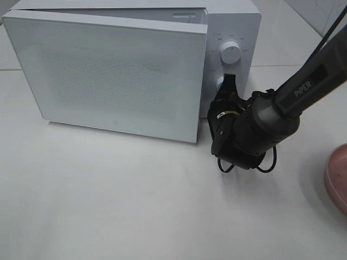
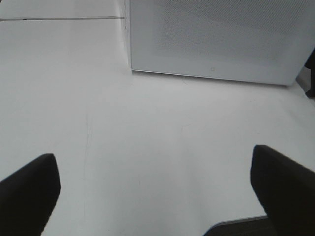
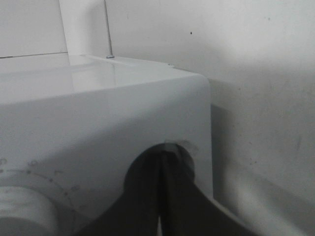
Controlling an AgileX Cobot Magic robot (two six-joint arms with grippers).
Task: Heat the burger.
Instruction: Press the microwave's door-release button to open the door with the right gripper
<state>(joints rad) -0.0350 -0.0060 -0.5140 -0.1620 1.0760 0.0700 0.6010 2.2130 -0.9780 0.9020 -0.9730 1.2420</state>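
The burger is hidden; no view shows it. A white microwave (image 1: 233,21) stands at the back of the table, its wide door (image 1: 114,76) a little out from the body on the right side. My right gripper (image 1: 228,82) is shut, its fingertips against the lower knob (image 1: 220,84) of the control panel, below the upper knob (image 1: 231,53). The right wrist view shows the shut fingers (image 3: 147,196) meeting at that round knob (image 3: 173,147). My left gripper (image 2: 152,167) hovers open over the bare table, facing the microwave door (image 2: 221,39), with nothing between its fingers (image 2: 29,191).
A round pink plate (image 1: 337,176) lies at the right edge of the table (image 1: 108,206). The right arm (image 1: 303,86) reaches in from the upper right. The white table surface goes on behind the microwave (image 3: 256,73).
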